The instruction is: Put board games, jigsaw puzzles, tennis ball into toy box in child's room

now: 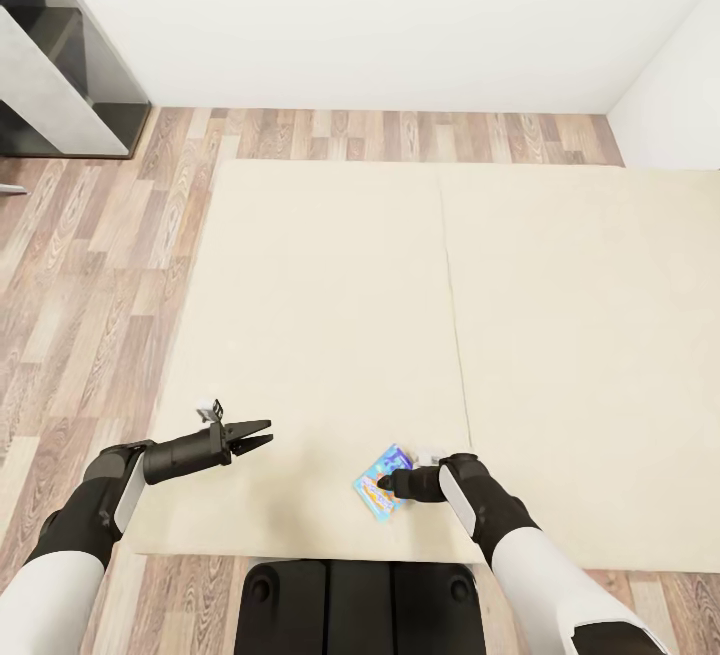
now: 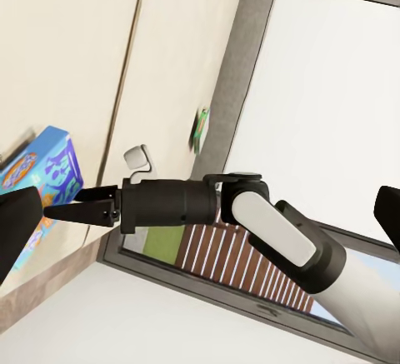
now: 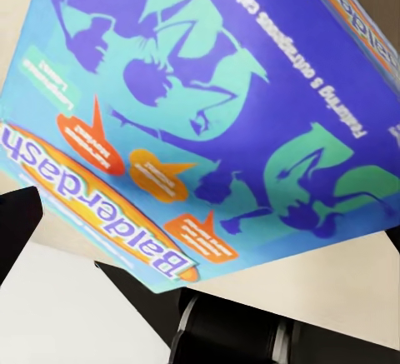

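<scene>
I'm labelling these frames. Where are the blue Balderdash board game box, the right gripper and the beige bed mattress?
Blue Balderdash board game box (image 1: 378, 491): head view, on its printed top face.
Right gripper (image 1: 386, 482): head view, at its fingertips on the box.
Beige bed mattress (image 1: 320, 315): head view, bare left pad.

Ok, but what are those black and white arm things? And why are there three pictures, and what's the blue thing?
Those are a robot's two arms, drawn by a computer simulation. The big picture comes from a camera on the robot's head, looking down at a bed with beige pads. The other two come from little cameras near the end of each arm.

The left arm hovers over the bed with its jaws open and empty. The right arm has its jaws at a blue board game, a box printed "Balderdash", seen up close in the right wrist picture. I can't tell whether the jaws are squeezing it. The left wrist picture shows the right arm from the side, and something small and green farther along the bed.
</scene>
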